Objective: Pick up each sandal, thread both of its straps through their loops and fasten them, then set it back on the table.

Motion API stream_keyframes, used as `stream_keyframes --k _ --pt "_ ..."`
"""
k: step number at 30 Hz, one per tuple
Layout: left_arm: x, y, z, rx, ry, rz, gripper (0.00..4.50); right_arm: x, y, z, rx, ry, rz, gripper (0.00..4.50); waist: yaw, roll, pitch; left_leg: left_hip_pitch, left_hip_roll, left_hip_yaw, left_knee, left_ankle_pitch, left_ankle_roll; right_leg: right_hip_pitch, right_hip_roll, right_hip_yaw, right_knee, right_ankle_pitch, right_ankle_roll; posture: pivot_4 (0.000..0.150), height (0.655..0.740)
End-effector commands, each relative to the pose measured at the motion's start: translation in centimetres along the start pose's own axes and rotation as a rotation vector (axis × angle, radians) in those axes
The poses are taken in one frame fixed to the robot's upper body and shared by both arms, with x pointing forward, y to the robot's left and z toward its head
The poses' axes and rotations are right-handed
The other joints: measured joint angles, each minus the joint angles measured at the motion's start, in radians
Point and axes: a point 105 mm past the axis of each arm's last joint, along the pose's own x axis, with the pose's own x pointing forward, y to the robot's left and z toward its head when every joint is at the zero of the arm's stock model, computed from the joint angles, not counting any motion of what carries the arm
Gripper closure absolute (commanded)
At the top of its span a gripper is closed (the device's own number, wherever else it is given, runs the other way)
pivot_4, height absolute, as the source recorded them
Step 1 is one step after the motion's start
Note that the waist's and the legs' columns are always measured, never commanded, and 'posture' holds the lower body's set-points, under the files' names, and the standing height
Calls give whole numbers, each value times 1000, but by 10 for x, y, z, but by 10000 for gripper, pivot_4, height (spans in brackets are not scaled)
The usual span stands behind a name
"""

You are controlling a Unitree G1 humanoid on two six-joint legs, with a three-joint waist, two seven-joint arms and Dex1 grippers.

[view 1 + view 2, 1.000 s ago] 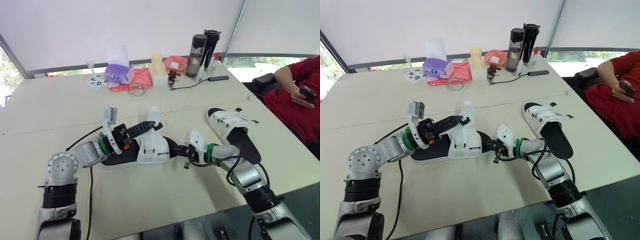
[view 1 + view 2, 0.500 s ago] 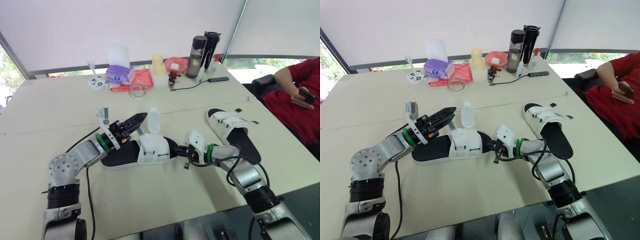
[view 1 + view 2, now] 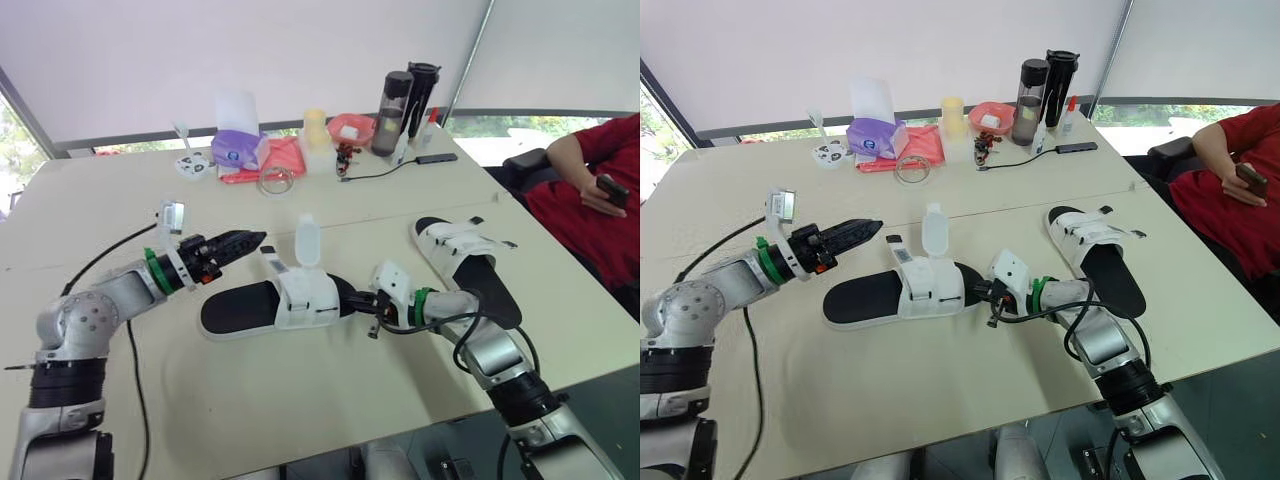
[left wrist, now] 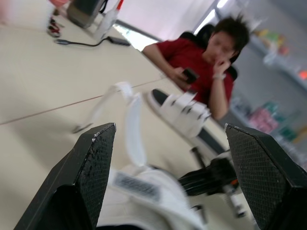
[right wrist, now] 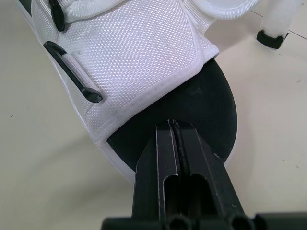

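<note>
Head camera first: the near sandal (image 3: 235, 308) lies flat on the table (image 3: 300, 400), one white strap (image 3: 305, 240) standing upright and unthreaded. The second sandal (image 3: 470, 262) lies well apart, toward the robot's right. The left gripper (image 3: 252, 238) hovers near the strap, touching nothing. The right gripper (image 3: 368, 306) sits at the sandal's strapped end.

Left wrist view: its fingers (image 4: 91, 177) are wide apart, with the strap ahead between them.

Right wrist view: its fingers (image 5: 158, 158) are pressed together, tips against the black sole (image 5: 211, 105). Whether they pinch anything, I cannot tell.

My call: pin that end down, take the strap by its free tip, and feed it squarely into the black loop (image 5: 72, 72).
</note>
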Motion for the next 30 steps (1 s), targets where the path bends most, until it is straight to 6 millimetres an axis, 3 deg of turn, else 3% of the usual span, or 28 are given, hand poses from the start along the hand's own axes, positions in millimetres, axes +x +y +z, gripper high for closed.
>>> stream_keyframes --k 1,10,17,20,26,30 --pt "3 14 4 11 -20 54 7497 -3 7 -58 94 210 -6 45000 0 0 0 -1 0 0 0 0 0 1 0 0 -1 0 0 1500 7400" --pt "25 19 -29 -139 44 41 7497 -2 8 -58 91 210 -4 45000 3 -1 0 0 0 1 0 1 3 3 0 0 0 0 0 1500 7400" --pt "36 17 -37 -181 51 29 7497 -4 7 -58 92 213 -9 45000 2 -1 0 0 0 0 0 1 3 3 0 -1 1 0 0 1500 7400" --pt "41 19 -31 -187 10 32 15633 -4 8 -58 94 213 -9 45000 3 -1 0 0 0 0 0 1 3 3 0 -1 0 0 0 1500 7400" --pt "43 23 -23 -175 -30 48 44394 -4 7 -58 94 211 -11 45000 2 -1 0 0 0 0 0 2 3 3 0 -1 0 0 0 1500 7400" --pt "42 19 -16 -155 -53 24 44394 -4 8 -58 95 210 -10 45000 3 -2 0 0 0 0 0 1 3 3 0 -1 0 0 0 1500 7400"
